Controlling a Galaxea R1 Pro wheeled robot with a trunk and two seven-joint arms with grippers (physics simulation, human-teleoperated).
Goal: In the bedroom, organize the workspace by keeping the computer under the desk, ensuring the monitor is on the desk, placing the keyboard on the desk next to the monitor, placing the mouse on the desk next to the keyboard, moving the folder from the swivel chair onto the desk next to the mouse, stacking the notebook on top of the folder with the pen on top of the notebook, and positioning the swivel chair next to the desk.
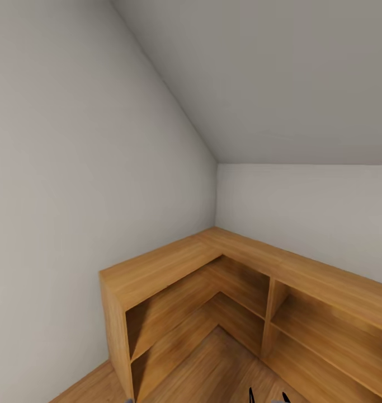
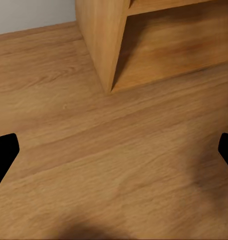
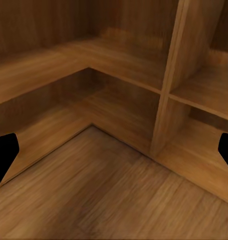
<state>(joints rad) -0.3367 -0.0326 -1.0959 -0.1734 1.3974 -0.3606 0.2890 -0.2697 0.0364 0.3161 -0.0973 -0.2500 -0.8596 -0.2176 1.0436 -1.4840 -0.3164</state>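
I face a corner of the attic bedroom, where a sloped white ceiling (image 1: 280, 73) meets plain white walls (image 1: 73, 168). My left gripper (image 2: 114, 155) hangs open over the light wood floor (image 2: 93, 150), its black fingertips (image 2: 3, 155) wide apart with nothing between them. My right gripper (image 3: 114, 155) is open too, pointing at the inner corner of a low wooden shelf unit (image 3: 119, 75). Two black finger tips of the right gripper (image 1: 267, 396) poke in at the bottom edge of the head view.
A low L-shaped open shelf unit of light wood (image 1: 174, 268) fills the corner, close ahead, with bare shelves (image 1: 174, 319). Its end panel (image 2: 101, 45) stands on the floor near my left gripper. An upright divider (image 3: 179, 75) splits the shelves to the right.
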